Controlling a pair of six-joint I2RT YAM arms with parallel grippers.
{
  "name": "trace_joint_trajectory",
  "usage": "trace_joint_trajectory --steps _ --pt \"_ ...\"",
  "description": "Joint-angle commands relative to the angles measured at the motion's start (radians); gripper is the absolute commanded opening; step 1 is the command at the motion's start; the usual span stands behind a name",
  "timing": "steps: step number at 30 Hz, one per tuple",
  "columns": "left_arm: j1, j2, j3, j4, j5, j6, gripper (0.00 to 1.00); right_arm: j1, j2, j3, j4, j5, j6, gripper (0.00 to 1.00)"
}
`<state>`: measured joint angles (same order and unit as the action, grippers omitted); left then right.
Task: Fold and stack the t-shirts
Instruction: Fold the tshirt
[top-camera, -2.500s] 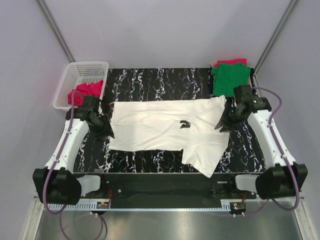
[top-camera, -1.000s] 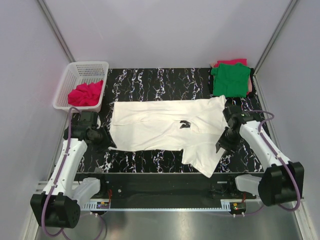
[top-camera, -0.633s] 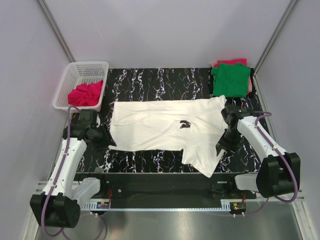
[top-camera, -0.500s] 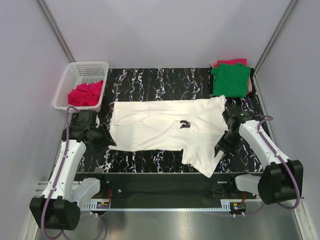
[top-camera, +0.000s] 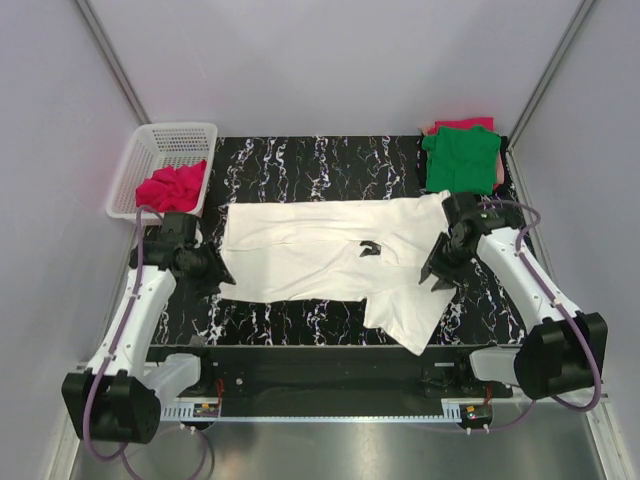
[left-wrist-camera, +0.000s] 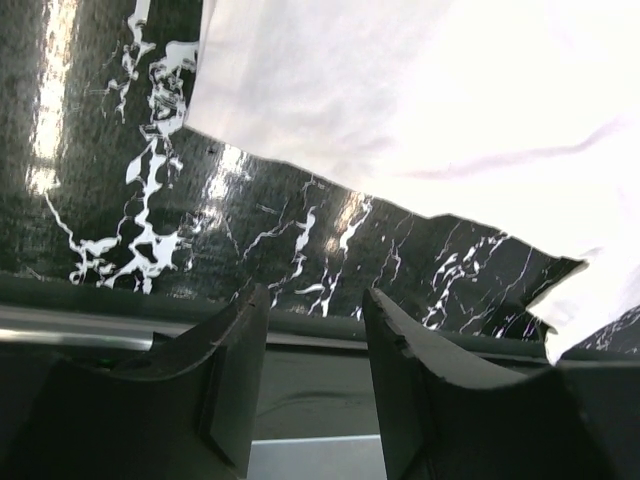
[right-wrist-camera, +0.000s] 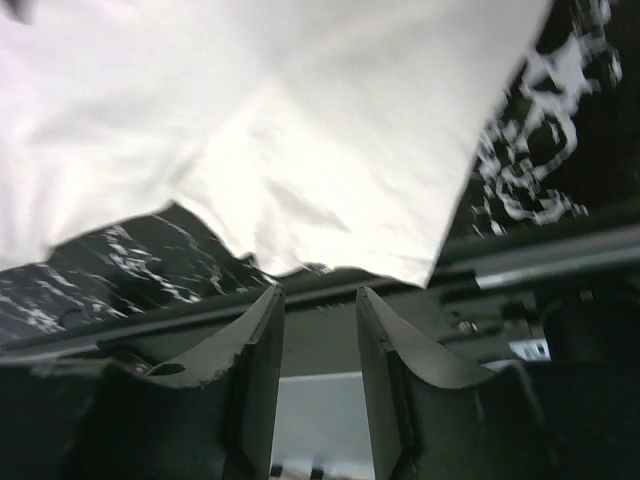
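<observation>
- Our left claw (top-camera: 217, 277) has its jaws a moderate way apart and nothing between them. In the left wrist view the claw (left-wrist-camera: 314, 300) frames only bare bench.
- It hangs low over the near-left part of the bench (top-camera: 300, 160), just beside the near-left corner of the white t-shirt (top-camera: 320, 255). It does not touch the cloth.
- Our right claw (top-camera: 433, 277) has its jaws narrowly apart and is also empty. In the right wrist view the claw (right-wrist-camera: 318, 296) sits just short of the shirt's pointed white edge (right-wrist-camera: 330, 150).
- From above, this claw is over the right-hand edge of the white t-shirt, toward the near-right side of the bench.
- The white t-shirt lies spread flat across the middle of the bench. Its length runs left to right, and one flap reaches down to the near edge.
- A small dark mark shows on the shirt near its middle.
- The green t-shirt (top-camera: 461, 158) lies folded at the far-right corner, well apart from both claws. A strip of pinkish-red cloth (top-camera: 462, 124) shows beneath its far side.
- A pinkish-red t-shirt (top-camera: 172, 187) lies crumpled in the white basket (top-camera: 165, 134) at the far-left corner.
</observation>
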<state>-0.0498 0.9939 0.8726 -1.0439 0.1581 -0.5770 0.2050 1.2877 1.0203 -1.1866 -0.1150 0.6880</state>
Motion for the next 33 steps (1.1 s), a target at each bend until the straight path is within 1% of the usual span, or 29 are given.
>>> trace_joint_trajectory --steps 1,2,3,4,5,6,7,8,10,11,13,14,17,20,24,25,27,28,29,30,31,32,33 --pt "-0.002 0.13 0.117 0.136 0.004 -0.006 0.47 0.008 0.103 0.2 0.182 0.031 -0.088 0.41" --pt "-0.002 0.22 0.171 0.145 0.006 -0.003 0.47 0.008 0.163 0.245 0.177 0.003 -0.109 0.41" --pt "-0.007 0.268 0.205 0.153 0.006 -0.003 0.47 0.008 0.271 0.289 0.167 -0.011 -0.131 0.41" --pt "-0.012 0.314 0.238 0.154 0.003 0.002 0.47 0.008 0.319 0.373 0.139 -0.014 -0.148 0.38" --pt "-0.027 0.4 0.306 0.154 -0.008 0.008 0.47 0.01 0.358 0.408 0.133 0.001 -0.177 0.31" --pt "-0.035 0.441 0.34 0.156 -0.029 0.02 0.46 0.01 0.405 0.431 0.134 0.018 -0.189 0.05" --pt "-0.042 0.509 0.401 0.159 -0.038 0.025 0.43 0.01 0.423 0.455 0.148 0.081 -0.199 0.0" --pt "-0.053 0.544 0.432 0.162 -0.052 0.035 0.39 0.008 0.453 0.462 0.156 0.107 -0.202 0.0" --pt "-0.059 0.651 0.488 0.159 -0.048 0.042 0.21 0.008 0.49 0.49 0.162 0.133 -0.219 0.0" --pt "-0.059 0.687 0.534 0.159 -0.037 0.046 0.0 0.008 0.507 0.498 0.163 0.13 -0.222 0.0" --pt "-0.067 0.774 0.587 0.159 -0.051 0.054 0.0 0.008 0.544 0.509 0.179 0.139 -0.226 0.0" --pt "-0.076 0.802 0.604 0.16 -0.078 0.057 0.0 0.008 0.551 0.509 0.189 0.146 -0.228 0.0" --pt "-0.085 0.888 0.666 0.16 -0.098 0.072 0.0 0.008 0.6 0.529 0.228 0.138 -0.243 0.0" --pt "-0.097 0.948 0.735 0.16 -0.124 0.083 0.0 0.008 0.643 0.593 0.249 0.121 -0.266 0.0" --pt "-0.104 1.019 0.821 0.157 -0.112 0.086 0.0 0.007 0.723 0.719 0.249 0.118 -0.303 0.0" --pt "-0.107 1.041 0.848 0.156 -0.109 0.086 0.0 0.004 0.74 0.737 0.249 0.08 -0.321 0.0" --pt "-0.11 1.057 0.878 0.154 -0.097 0.091 0.0 0.001 0.775 0.791 0.249 0.063 -0.331 0.0" --pt "-0.113 1.066 0.899 0.153 -0.097 0.092 0.07 -0.004 0.786 0.81 0.249 0.054 -0.343 0.04" --pt "-0.113 1.072 0.911 0.153 -0.085 0.095 0.14 -0.021 0.808 0.828 0.249 0.049 -0.34 0.14" --pt "-0.113 1.08 0.924 0.151 -0.077 0.097 0.22 -0.032 0.817 0.863 0.249 0.035 -0.337 0.33" --pt "-0.113 1.092 0.943 0.15 -0.074 0.095 0.31 -0.045 0.826 0.882 0.248 -0.006 -0.331 0.33" --pt "-0.113 1.1 0.956 0.144 -0.069 0.089 0.33 -0.07 0.85 0.9 0.246 -0.021 -0.326 0.33" --pt "-0.113 1.12 0.968 0.139 -0.066 0.089 0.34 -0.076 0.861 0.931 0.242 -0.035 -0.318 0.39"
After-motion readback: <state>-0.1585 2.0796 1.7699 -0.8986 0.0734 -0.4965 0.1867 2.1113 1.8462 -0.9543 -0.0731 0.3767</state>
